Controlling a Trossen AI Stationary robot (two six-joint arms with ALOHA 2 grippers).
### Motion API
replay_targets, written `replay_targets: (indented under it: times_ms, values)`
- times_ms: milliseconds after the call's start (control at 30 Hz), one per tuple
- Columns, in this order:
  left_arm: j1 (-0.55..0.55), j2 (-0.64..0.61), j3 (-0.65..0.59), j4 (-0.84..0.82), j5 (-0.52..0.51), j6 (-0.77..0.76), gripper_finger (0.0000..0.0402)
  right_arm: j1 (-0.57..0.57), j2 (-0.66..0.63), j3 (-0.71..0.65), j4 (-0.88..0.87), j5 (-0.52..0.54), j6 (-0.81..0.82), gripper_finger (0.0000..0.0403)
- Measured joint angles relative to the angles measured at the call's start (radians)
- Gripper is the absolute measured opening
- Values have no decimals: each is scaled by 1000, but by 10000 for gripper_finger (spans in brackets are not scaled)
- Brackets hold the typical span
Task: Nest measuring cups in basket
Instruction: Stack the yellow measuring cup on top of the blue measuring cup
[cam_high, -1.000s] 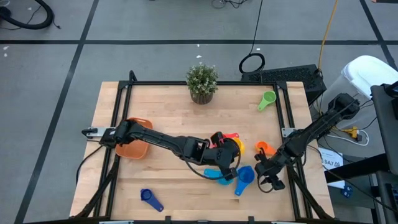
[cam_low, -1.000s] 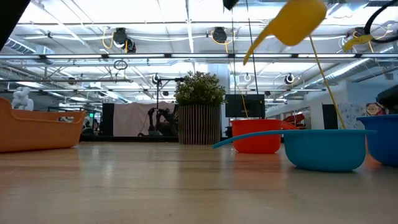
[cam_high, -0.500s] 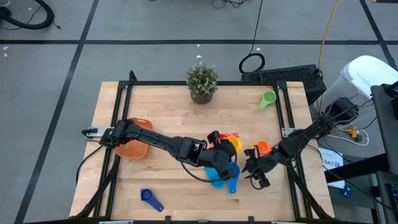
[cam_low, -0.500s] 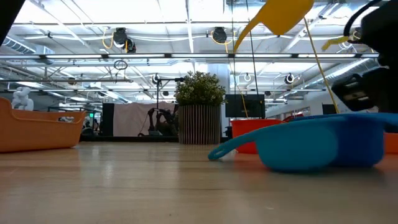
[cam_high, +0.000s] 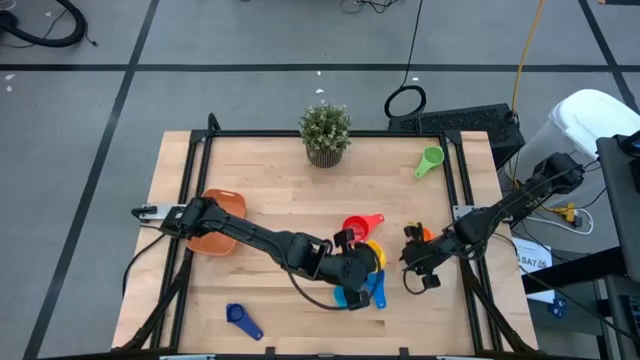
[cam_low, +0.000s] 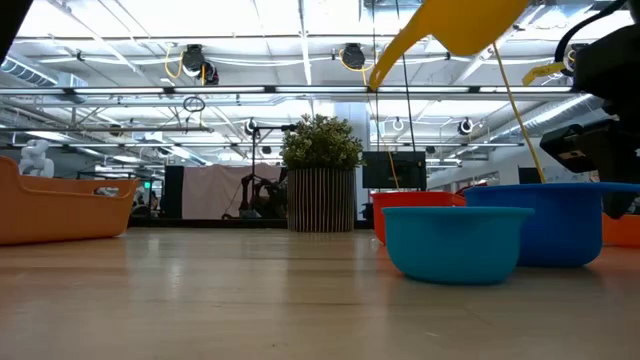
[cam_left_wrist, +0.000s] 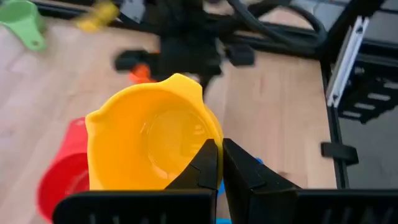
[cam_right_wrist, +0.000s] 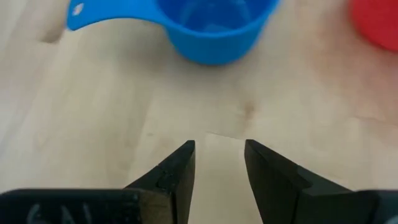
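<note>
Near the middle of the wooden worktop (cam_high: 270, 190), the left hand (cam_high: 358, 262) has its fingers closed on the rim of a small yellow plastic measuring cup (cam_left_wrist: 155, 142), lifted above the red one (cam_high: 356, 226), probably to nest it in a blue one nearby. Beside it the right hand (cam_high: 415, 268) hovers slightly open and empty, facing a round blue plastic cup (cam_right_wrist: 214, 25), perhaps its next pick.

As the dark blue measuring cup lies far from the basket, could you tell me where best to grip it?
Probably by its flat handle: come straight down on the dark blue measuring cup, closing across the handle's width. The handle lies flat, clear of the round bowl, with bare wood either side.
</note>
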Motion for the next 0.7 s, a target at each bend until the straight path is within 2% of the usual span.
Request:
replay_targets:
  times_ms: [200,333,533,700]
  values:
    - [-13,76,0,5,91,-17,7,-24,-153,1,-88,18,16,132]
    - [-10,131,-1,25,100,-67,7,-31,-231,1,-83,52,18,132]
    - [5,185,-1,42,103,-124,9,-30,-278,1,-91,67,19,132]
    - [21,188,-1,29,132,-126,45,-30,-278,1,-106,66,30,132]
